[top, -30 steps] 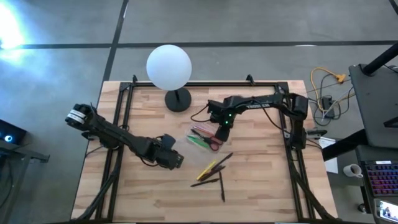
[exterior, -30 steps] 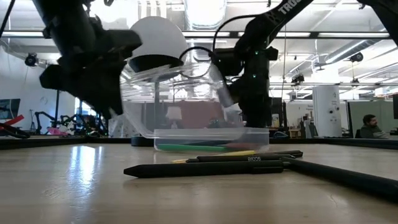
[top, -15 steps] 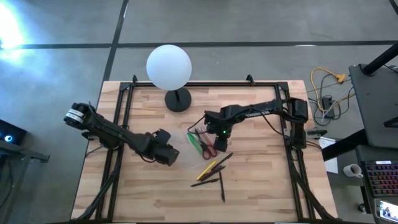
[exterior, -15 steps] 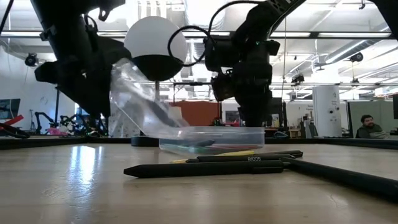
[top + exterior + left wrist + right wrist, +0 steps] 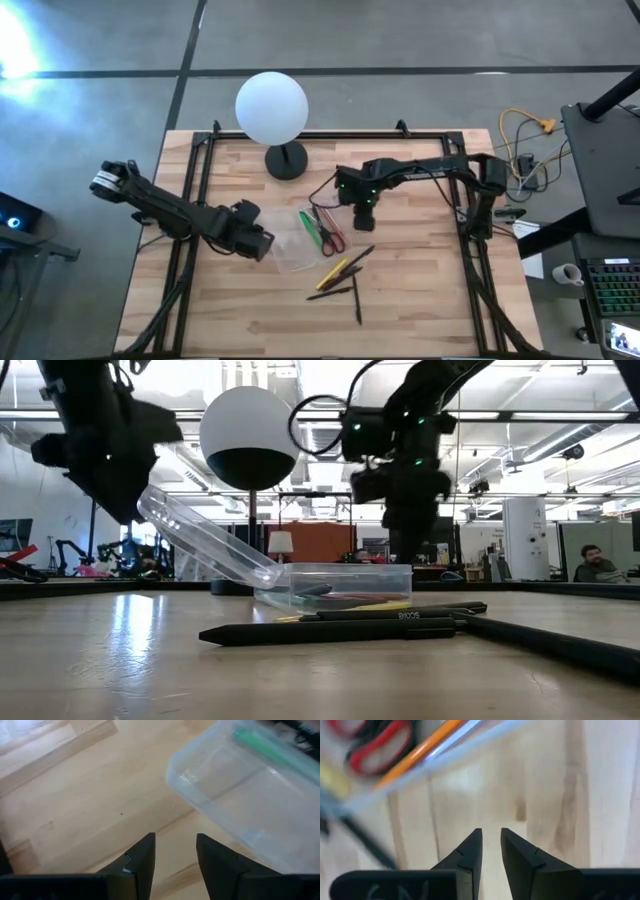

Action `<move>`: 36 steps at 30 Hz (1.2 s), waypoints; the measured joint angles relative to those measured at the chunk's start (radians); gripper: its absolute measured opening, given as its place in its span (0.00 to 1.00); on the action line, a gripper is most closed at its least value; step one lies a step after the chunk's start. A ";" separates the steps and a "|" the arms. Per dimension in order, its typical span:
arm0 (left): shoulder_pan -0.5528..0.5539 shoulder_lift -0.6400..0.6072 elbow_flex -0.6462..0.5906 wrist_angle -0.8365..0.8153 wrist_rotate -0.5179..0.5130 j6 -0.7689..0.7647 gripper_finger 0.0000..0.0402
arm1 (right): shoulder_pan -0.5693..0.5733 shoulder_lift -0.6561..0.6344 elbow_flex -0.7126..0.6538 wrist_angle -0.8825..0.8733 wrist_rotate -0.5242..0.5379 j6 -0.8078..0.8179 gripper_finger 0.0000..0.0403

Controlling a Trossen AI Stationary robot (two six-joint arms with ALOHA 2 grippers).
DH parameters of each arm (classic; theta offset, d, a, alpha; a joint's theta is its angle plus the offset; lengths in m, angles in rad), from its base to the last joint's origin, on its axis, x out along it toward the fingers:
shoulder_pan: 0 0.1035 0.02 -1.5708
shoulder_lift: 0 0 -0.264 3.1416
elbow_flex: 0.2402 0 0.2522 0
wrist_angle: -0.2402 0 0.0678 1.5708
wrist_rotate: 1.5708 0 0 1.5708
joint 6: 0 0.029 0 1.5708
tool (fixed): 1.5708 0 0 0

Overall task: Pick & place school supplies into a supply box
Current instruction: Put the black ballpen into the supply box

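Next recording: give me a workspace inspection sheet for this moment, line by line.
Surface: wooden table, black frame rails.
Job's things: clear supply box open, lid tilted up; red-handled scissors and green marker inside it; pencils and dark pens loose on the table.
Clutter: white globe lamp.
Grippers: left gripper open, empty, near the box; right gripper narrowly apart, empty.
Cables: bundle off the table's right edge.
Surroundings: seated person far behind.

Red scissors [image 5: 331, 238], green marker [image 5: 309, 227], clear supply box [image 5: 290, 250].
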 joint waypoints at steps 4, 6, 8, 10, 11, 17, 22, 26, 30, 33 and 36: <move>-0.019 -0.067 0.003 0.008 0.005 0.006 0.32 | 0.025 -0.071 -0.059 -0.002 -0.009 -0.156 0.16; -0.038 -0.095 0.003 0.028 0.012 0.015 0.32 | 0.050 -0.104 -0.095 0.000 -0.009 -0.211 0.16; -0.063 -0.122 0.003 0.054 0.016 0.034 0.32 | 0.081 -0.129 -0.129 0.000 -0.009 -0.251 0.19; -0.090 -0.143 0.003 0.092 0.016 0.051 0.32 | 0.116 -0.148 -0.164 0.001 -0.009 -0.282 0.23; -0.101 -0.149 0.003 0.108 0.017 0.056 0.32 | 0.137 -0.154 -0.180 -0.001 -0.007 -0.297 0.25; -0.143 -0.162 0.003 0.171 0.023 0.057 0.32 | 0.245 -0.180 -0.246 0.030 0.032 -0.318 0.42; -0.166 -0.122 -0.002 0.265 0.109 0.059 0.32 | 0.289 -0.171 -0.240 0.060 0.039 -0.234 0.51; -0.237 -0.074 0.014 0.280 0.118 0.058 0.32 | 0.314 -0.163 -0.223 0.064 0.039 -0.175 0.53; -0.314 -0.049 0.024 0.286 0.114 -0.009 0.32 | 0.338 -0.164 -0.210 0.094 -0.002 -0.152 0.51; -0.358 -0.037 0.023 0.293 0.114 -0.072 0.32 | 0.339 -0.163 -0.200 0.137 -0.081 -0.103 0.47; -0.383 -0.016 0.023 0.328 0.113 -0.101 0.32 | 0.339 -0.147 -0.194 0.184 -0.138 -0.056 0.40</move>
